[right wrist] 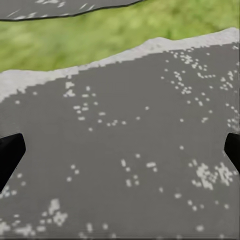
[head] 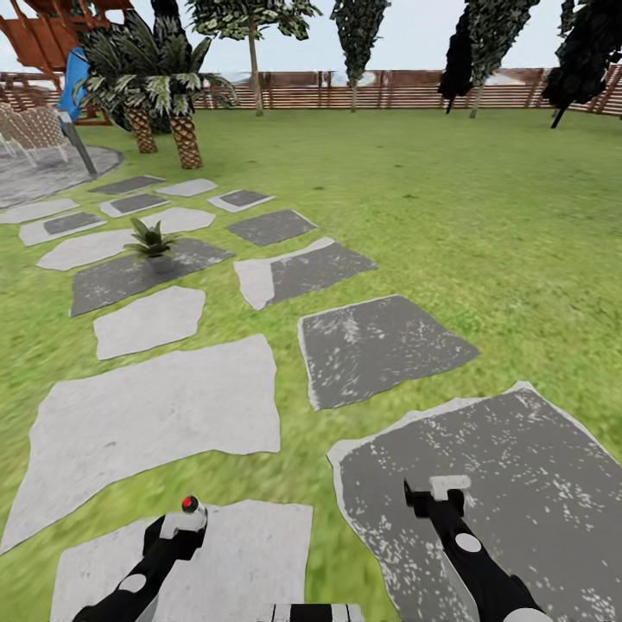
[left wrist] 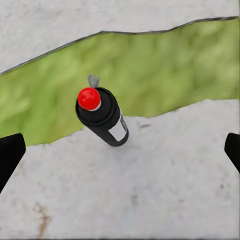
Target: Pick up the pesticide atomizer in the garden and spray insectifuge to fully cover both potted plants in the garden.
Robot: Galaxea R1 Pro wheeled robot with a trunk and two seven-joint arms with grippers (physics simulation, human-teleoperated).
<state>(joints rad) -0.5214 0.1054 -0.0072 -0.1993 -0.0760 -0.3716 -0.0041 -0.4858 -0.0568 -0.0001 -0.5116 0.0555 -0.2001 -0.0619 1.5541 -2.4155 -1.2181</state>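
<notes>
The pesticide atomizer [left wrist: 102, 116] stands upright on a pale stepping stone [left wrist: 150, 190] w/ its red cap up, right at the stone's edge by a strip of grass. In the left wrist view the two black fingertips [left wrist: 10, 156] sit far apart at the frame's sides, so the left gripper [head: 183, 517] is spread wide w/ nothing between its fingers; the atomizer sits apart from both tips. In the head view the red cap shows at approx 7 o'clock, just at the left gripper's tip.

The right gripper [head: 436, 494], approx 5 o'clock in the head view, hangs over a dark speckled stone [head: 518, 484]. Its fingertips [right wrist: 11, 150] are also wide apart, empty.

One potted plant [head: 151, 239] sits at approx 10 o'clock, a small green rosette on a dark stone [head: 112, 281] well away from the robot; the pot itself is too small to make out. Beyond it, approx 11–12 o'clock, palms [head: 177, 104] and the wooden fence [head: 389, 91] edge the lawn [head: 449, 199].
</notes>
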